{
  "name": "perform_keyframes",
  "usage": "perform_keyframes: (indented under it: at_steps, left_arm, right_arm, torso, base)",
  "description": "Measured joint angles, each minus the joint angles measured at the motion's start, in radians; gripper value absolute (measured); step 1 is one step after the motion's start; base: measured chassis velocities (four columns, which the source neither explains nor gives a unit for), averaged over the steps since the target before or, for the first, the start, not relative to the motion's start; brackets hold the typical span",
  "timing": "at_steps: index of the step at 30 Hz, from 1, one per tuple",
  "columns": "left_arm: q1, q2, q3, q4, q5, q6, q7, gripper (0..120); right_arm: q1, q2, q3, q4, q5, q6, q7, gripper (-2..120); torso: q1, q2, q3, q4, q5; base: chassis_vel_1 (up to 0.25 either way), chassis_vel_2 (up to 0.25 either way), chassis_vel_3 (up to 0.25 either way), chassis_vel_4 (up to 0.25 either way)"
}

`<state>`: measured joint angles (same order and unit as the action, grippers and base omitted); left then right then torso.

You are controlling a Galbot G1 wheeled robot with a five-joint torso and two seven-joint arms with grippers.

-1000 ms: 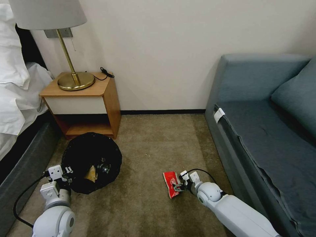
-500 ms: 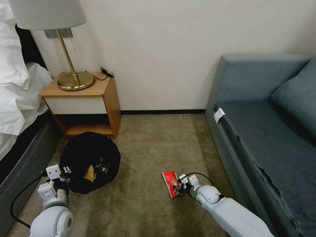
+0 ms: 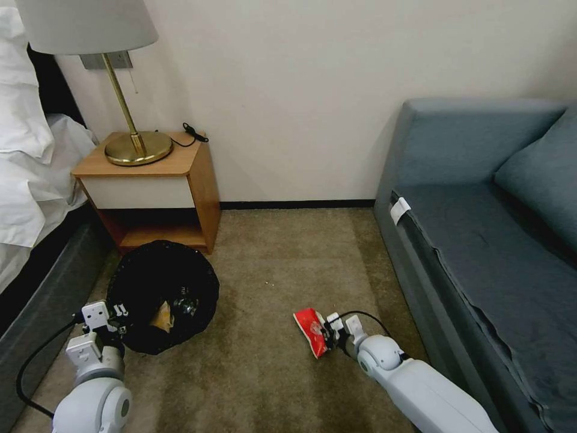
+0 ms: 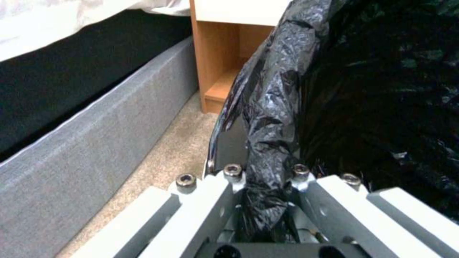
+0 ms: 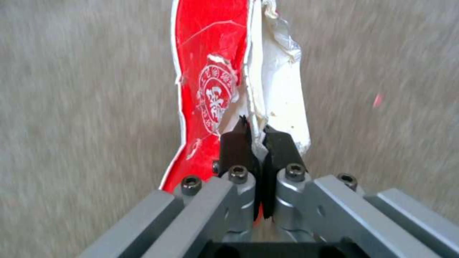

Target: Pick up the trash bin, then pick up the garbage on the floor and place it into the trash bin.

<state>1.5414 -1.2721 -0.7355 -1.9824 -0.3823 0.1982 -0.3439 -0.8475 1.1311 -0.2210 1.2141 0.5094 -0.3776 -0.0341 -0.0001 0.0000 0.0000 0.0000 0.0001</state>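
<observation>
From the head camera, the robot's left hand (image 3: 118,315) grips the near rim of the trash bin (image 3: 162,294), its fingers clamped on the black bag lining, with the bin on the robot's left, just in front of the bedside cabinet (image 3: 153,183) and beside the bed (image 3: 36,180). Inside the bin lie a brown-yellow scrap (image 3: 163,317) and something glinting next to it that is too small to identify, so part of the litter appears to be collected already. On the right, the right hand (image 3: 327,337) is closed on the edge of a red snack packet (image 3: 311,329), which sits low over the carpet (image 3: 270,288) near the foot of the sofa (image 3: 481,240); whether it has fully cleared the floor cannot be told from here. No other litter lies on the visible carpet. From the left wrist camera, the left hand (image 4: 268,200) has its two fingers drawn together on a bunched fold of the black bag (image 4: 268,118) at the bin's rim, with the bed base (image 4: 95,136) and the cabinet's open shelf beyond. From the right wrist camera, the right hand (image 5: 257,143) pinches the packet (image 5: 210,71) between black finger pads (image 5: 235,145), red printed face on one side and torn white inner face on the other, over carpet. By this showing the bin is in hand and the packet is seized; carrying it across and dropping it in the bin remains, likely the last piece.
</observation>
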Motion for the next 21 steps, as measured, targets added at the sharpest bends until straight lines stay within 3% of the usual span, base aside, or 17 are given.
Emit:
perform_keyframes:
  at_steps: [5, 15, 21]
  left_arm:
    - [0.014, -0.003, -0.001, 0.0, 0.006, -0.007, 0.003, 2]
    - [0.033, -0.004, -0.004, -0.005, 0.012, -0.014, 0.005, 2]
    - [0.032, -0.006, 0.0, -0.005, 0.016, -0.016, 0.005, 2]
  right_arm:
    - [0.022, 0.013, 0.031, 0.023, 0.008, 0.001, 0.001, 0]
    - [0.093, -0.032, 0.072, 0.142, 0.06, 0.004, 0.005, 0]
    - [0.183, -0.074, 0.066, 0.233, 0.159, -0.011, 0.018, 0]
  torso:
    - [0.0, 0.0, 0.0, 0.0001, -0.0001]
    - [0.0, 0.0, 0.0, 0.0, -0.0002]
    - [0.0, 0.0, 0.0, 0.0, -0.0005]
  base:
    - [0.0, 0.0, 0.0, 0.0]
    - [0.0, 0.0, 0.0, 0.0]
    - [0.0, 0.0, 0.0, 0.0]
